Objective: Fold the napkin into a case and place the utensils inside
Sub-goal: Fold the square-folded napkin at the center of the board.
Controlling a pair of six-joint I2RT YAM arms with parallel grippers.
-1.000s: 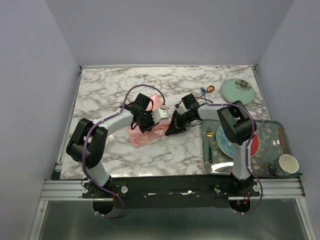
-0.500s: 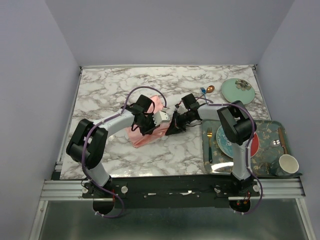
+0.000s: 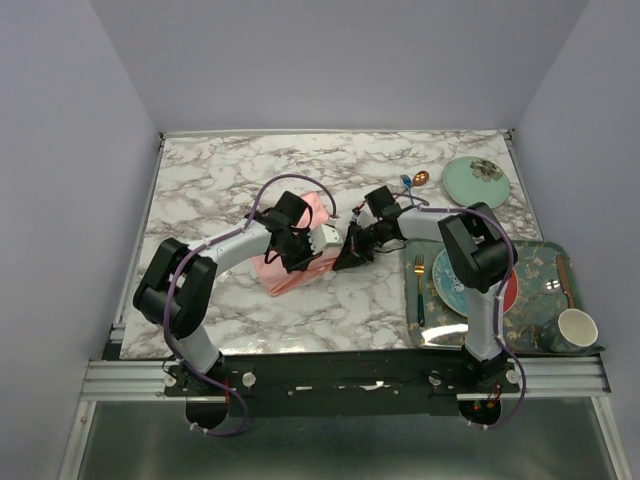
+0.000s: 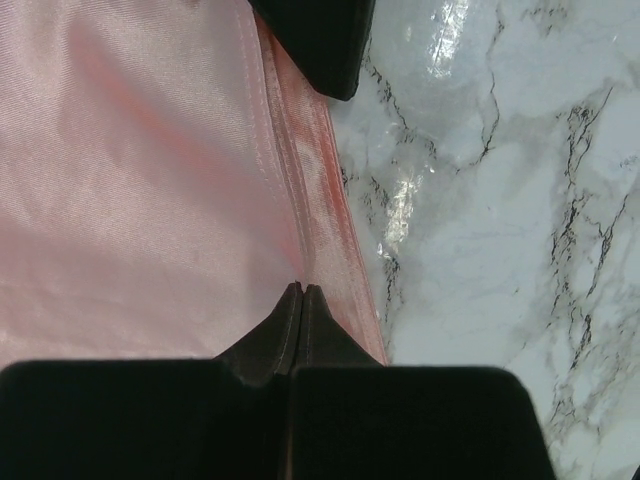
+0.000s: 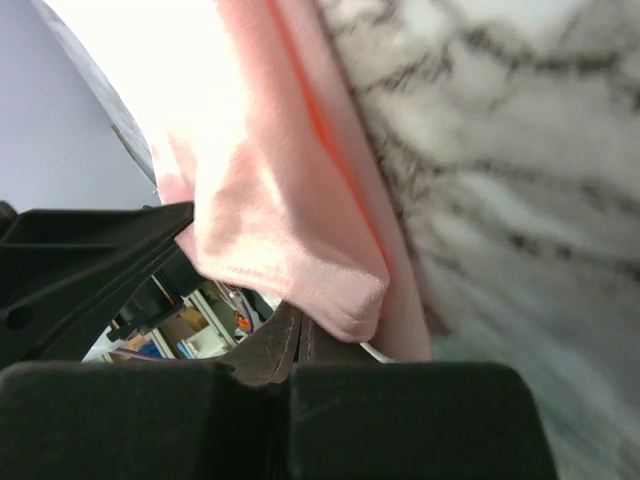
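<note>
The pink napkin [image 3: 290, 268] lies partly folded, broad and uneven, on the marble, mid-table. My left gripper [image 3: 303, 252] is shut, its tips [image 4: 301, 291] resting on the cloth [image 4: 130, 180] just inside its right hem. My right gripper [image 3: 347, 262] meets the napkin's right edge from the other side and is shut, with a folded corner of the napkin [image 5: 345, 300] bunched over its tips [image 5: 298, 322]. The copper spoon [image 3: 420, 179] and small blue fork [image 3: 405, 183] lie together behind the right arm, apart from the cloth.
A patterned tray [image 3: 535, 262] at the right holds a red-and-blue plate [image 3: 450, 290], a gold fork with a teal handle [image 3: 419, 292] and a cup [image 3: 577, 328]. A pale green dish [image 3: 476, 180] sits at the back right. The right gripper's body [image 4: 315, 45] shows in the left wrist view.
The right gripper's jaws have closed at the napkin's right edge. The left gripper has edged slightly right along the cloth and stays shut.
</note>
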